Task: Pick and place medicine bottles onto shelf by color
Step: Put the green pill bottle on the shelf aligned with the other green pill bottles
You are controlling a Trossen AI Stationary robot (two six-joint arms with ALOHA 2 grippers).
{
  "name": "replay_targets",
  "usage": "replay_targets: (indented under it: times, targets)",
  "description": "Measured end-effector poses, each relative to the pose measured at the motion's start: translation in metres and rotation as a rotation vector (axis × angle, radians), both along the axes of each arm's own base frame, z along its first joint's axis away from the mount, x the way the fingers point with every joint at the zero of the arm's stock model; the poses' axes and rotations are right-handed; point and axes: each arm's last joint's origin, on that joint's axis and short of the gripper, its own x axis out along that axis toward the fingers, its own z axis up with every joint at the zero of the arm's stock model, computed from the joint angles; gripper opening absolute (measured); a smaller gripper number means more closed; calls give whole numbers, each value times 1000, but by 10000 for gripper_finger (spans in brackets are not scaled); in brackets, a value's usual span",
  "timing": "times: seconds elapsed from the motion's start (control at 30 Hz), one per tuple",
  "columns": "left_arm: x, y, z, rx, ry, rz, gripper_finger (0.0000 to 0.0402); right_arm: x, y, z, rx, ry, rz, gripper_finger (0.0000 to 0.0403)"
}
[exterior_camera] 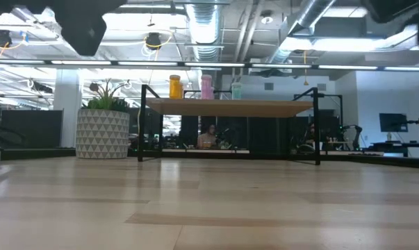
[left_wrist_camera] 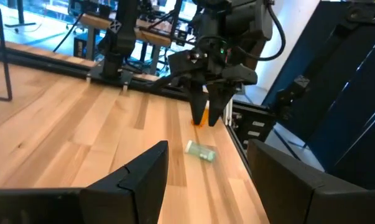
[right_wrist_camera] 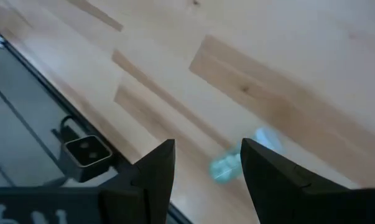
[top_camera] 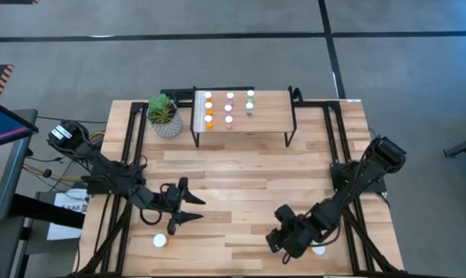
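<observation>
While the right pincer (right_wrist_camera: 206, 163) is held open and empty, a teal bottle (right_wrist_camera: 227, 165) is seen lying just below it on the desk (top_camera: 248, 174). The left pincer (top_camera: 178, 207) is likewise open, gripping nothing.

An open-plan robotics lab. Exposed ceiling ducts (exterior_camera: 202, 21) and strip lights hang above. Monitors (exterior_camera: 393, 123) and workstations stand beyond the wooden table (top_camera: 240, 177).

Bottles (top_camera: 229, 108) on shelf (top_camera: 267, 116), plant (top_camera: 164, 116) beside.
</observation>
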Motion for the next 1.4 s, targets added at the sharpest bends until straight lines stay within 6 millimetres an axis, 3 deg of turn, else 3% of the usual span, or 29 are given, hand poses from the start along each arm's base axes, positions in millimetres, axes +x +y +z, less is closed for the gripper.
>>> replay_targets:
  times: [0.1, 0.37, 0.83, 1.17, 1.4]
  targets:
    - [1, -1, 4, 8, -12, -6, 208, -6, 6, -2, 5, -2, -39, 205]
    - [2, -1, 4, 11, -12, -6, 208, 2, 22, -34, 37, 119, -78, 205]
    - [2, -1, 3, 25, -6, -2, 208, 9, 14, -39, 42, 205, -124, 205]
    - [2, -1, 3, 38, -3, -2, 208, 21, 23, -65, 52, 282, -104, 205]
    - [2, -1, 2, 39, -1, 1, 208, 21, 23, -62, 39, 302, -59, 200]
